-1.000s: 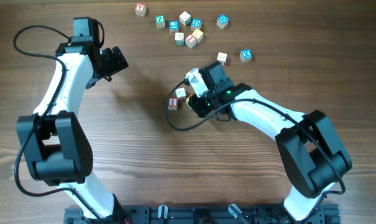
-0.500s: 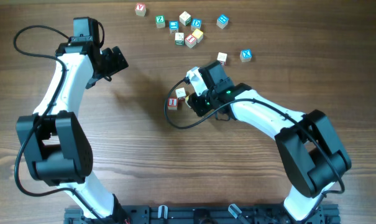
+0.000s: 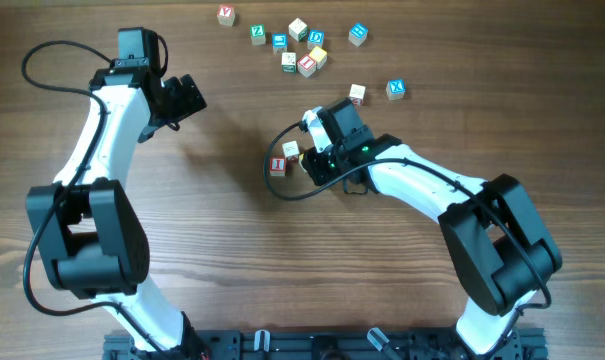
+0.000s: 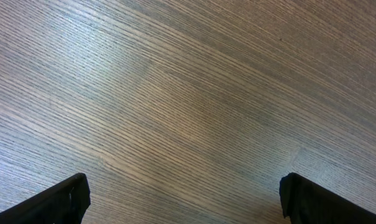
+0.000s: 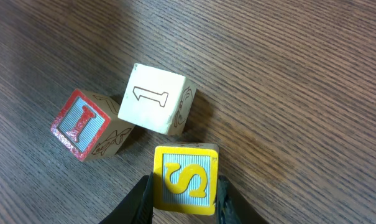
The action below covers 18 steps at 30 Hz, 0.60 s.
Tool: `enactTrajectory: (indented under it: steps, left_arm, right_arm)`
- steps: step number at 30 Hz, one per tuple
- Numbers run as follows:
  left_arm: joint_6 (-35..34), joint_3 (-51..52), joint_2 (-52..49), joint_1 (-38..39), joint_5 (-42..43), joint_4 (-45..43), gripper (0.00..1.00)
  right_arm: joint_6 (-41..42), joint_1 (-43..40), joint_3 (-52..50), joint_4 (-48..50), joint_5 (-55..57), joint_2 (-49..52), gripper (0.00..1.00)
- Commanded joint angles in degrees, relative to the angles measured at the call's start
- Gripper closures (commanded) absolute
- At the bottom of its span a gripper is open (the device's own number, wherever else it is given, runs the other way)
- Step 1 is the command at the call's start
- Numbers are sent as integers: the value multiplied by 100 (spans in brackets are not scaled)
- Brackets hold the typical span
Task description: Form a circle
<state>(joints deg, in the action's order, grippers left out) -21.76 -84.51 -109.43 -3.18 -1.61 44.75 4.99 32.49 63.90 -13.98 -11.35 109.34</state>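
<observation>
The circle [image 3: 291, 151] was only begun: two of its cubes lay on the surface [image 3: 232, 260] just ahead of the right jaws, and a third was held between them. The pale cube [image 5: 155, 99], marked with an outlined 1, sat straight ahead of those jaws, close to the held cube but apart from it. The red-lettered I cube [image 5: 82, 124] lay ahead and to the left as the wrist camera saw it, and appeared to touch the pale cube at a lower corner. The right jaws were clamped on the yellow S cube [image 5: 184, 179], one finger on each side face. It hung low over the wood, and whether it already rested there could not be told.

The step in hand looked like the placing of the third cube. The next move would call for setting it down so that the three bend into an arc rather than a row. Room would be needed for two more, and the jaws would have to part without nudging the neighbours.

The loose scatter of letter cubes [image 3: 297, 45] lay well beyond the right jaws, with two stragglers [image 3: 357, 93] nearer to them. The left jaws stood wide apart over bare wood, well away from the right jaws, with nothing between them.
</observation>
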Motion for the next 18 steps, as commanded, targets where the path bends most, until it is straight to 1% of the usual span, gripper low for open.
enactTrajectory:
  steps: [1,3,8,10,18]
  left_arm:
    - [26,-63,98,-20,7,0,0]
    - [26,-63,98,-20,7,0,0]
    - [26,-63,98,-20,7,0,0]
    - [26,-63,98,-20,7,0,0]
    - [26,-63,98,-20,7,0,0]
  right_arm:
    - [120,-2,-33,-57,264,208,65]
    - [122,-2,-33,-59,229,208,63]
    - [127,-2,-33,-17,225,205,62]
    - [120,-2,-24,-17,170,205,66]
    - [98,-2,-15,-79,52,203,66]
